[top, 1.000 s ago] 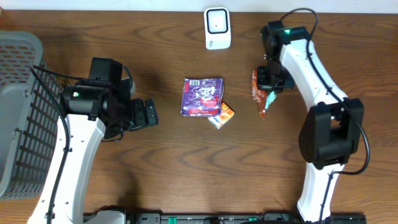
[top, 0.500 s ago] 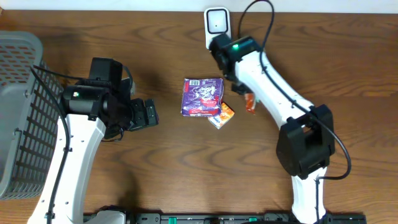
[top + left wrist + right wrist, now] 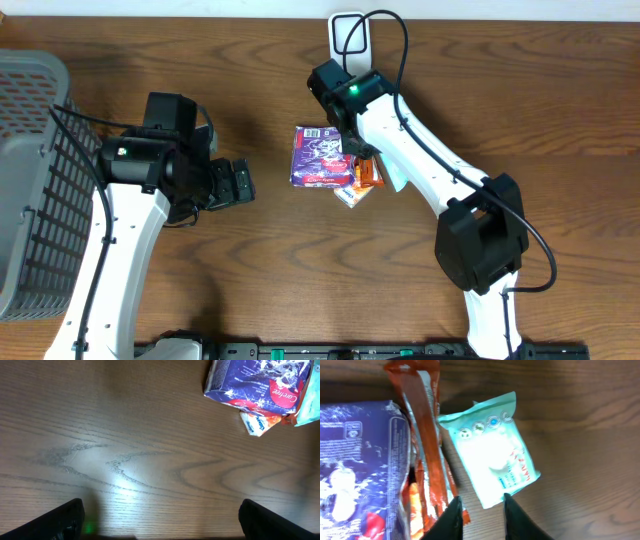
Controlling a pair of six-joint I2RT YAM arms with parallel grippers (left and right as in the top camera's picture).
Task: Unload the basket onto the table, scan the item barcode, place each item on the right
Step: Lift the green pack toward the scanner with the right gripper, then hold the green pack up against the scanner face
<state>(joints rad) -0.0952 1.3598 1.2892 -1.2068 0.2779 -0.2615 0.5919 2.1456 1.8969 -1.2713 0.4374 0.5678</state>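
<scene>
The right end effector (image 3: 481, 502), fingers (image 3: 454, 516) slightly parted, hovers at the orange packet (image 3: 427, 435) beside a purple pack (image 3: 360, 460); whether it grips cannot be told. The left end effector (image 3: 161, 507) hangs released, spread wide.

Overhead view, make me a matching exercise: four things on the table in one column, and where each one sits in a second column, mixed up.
Things:
1. basket
2. scanner
3. purple packet
4. orange packet

Places:
a. top edge, near the middle
b. against the purple packet's right side, under the right arm
c. far left
d. middle of the view

Pairs: 1-c, 2-a, 3-d, 4-b
</scene>
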